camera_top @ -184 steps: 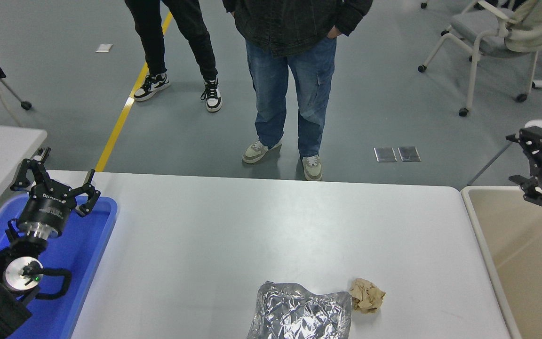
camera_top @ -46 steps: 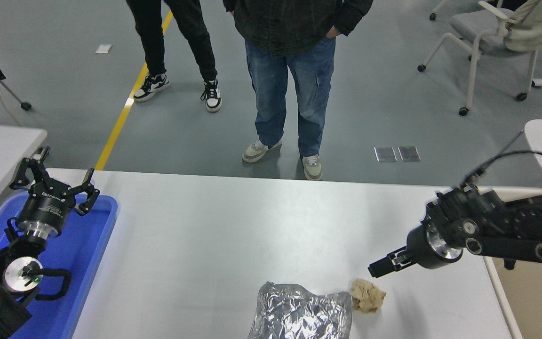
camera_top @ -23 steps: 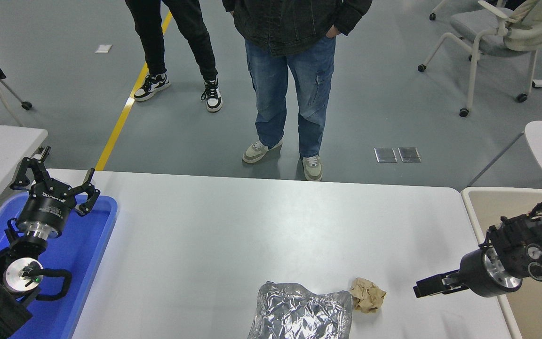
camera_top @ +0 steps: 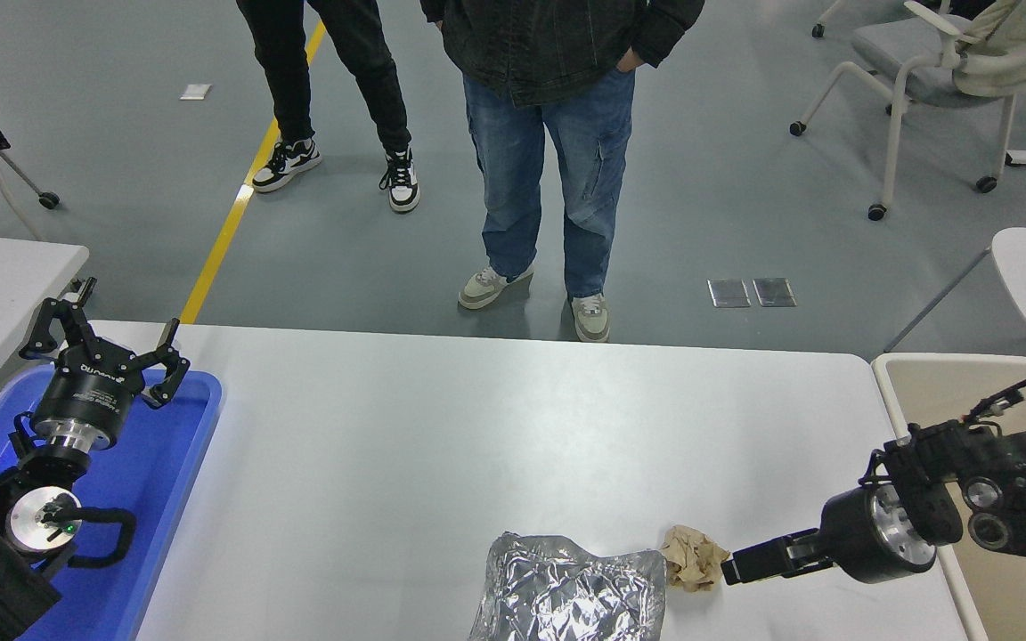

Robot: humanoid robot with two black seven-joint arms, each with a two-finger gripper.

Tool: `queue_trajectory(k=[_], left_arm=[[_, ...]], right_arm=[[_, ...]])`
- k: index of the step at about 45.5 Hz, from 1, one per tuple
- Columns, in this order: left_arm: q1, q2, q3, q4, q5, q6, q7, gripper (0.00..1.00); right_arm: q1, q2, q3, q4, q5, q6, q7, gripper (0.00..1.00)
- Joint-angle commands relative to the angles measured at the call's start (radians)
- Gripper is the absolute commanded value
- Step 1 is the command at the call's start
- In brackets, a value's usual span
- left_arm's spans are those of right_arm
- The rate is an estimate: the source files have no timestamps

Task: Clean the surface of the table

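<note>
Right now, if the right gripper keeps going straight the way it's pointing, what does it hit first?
Most likely the crumpled brown paper ball. The right gripper points left and its tip sits just at the ball's right edge, with the foil bag right behind. Its height above the table is unclear, so it might pass over.

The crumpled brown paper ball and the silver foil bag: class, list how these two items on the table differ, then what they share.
Colour: the crumpled brown paper ball is matt tan; the silver foil bag is shiny and reflective.
Size: the ball is far smaller than the bag.
Shape: the ball is wadded into a lump; the bag lies flattish, cut off by the picture's bottom edge.
Nearness: the right claw is at the ball's right side, not at the bag.
Shared: both are wrinkled and rest side by side on the table surface.
</note>
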Motion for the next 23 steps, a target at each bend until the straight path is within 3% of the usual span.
queue_trajectory(k=[1, 23], left_arm=[[0.000, 0.000, 0.000, 0.000, 0.000, 0.000, 0.000, 1.00], [0.000, 0.000, 0.000, 0.000, 0.000, 0.000, 0.000, 1.00]], right_arm=[[-0.015, 0.082, 0.003, -0.024, 0.002, -0.001, -0.001, 0.99], [-0.107, 0.168, 0.009, -0.108, -0.002, -0.001, -0.006, 0.99]])
